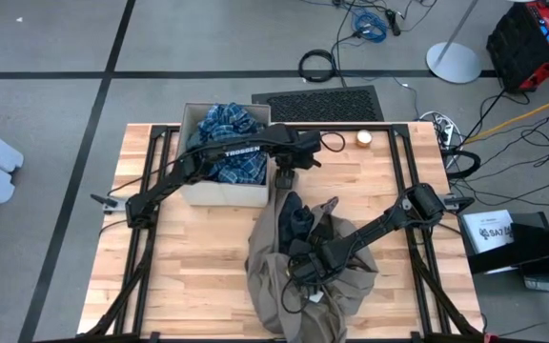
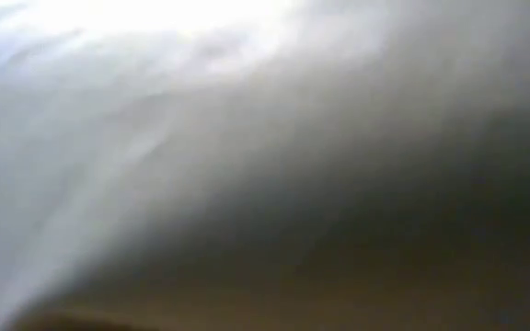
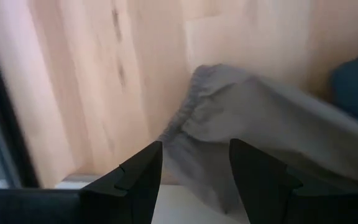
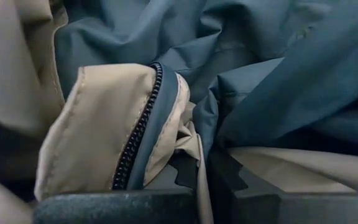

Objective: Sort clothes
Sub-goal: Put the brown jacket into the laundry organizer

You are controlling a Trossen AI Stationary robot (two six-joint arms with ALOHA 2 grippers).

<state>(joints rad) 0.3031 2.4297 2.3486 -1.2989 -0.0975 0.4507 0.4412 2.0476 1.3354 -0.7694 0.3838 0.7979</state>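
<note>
Right claw (image 1: 305,270) pressed together, pinching the taupe-brown piece (image 1: 298,295) heaped mid-table to lift it for sorting; left claw (image 1: 284,177) spread by the box (image 1: 219,193) holding the plaid shirt (image 1: 232,143).

lab | framed wooden table (image 1: 189,257) | floor cables (image 1: 370,24) | equipment case (image 1: 532,38)

Left arm extended rightward across the table's far half, its left gripper (image 1: 286,177) with fingers (image 3: 143,171) parted, empty; right arm angled inward, right gripper (image 1: 305,270) lowered, fingers closed.
</note>
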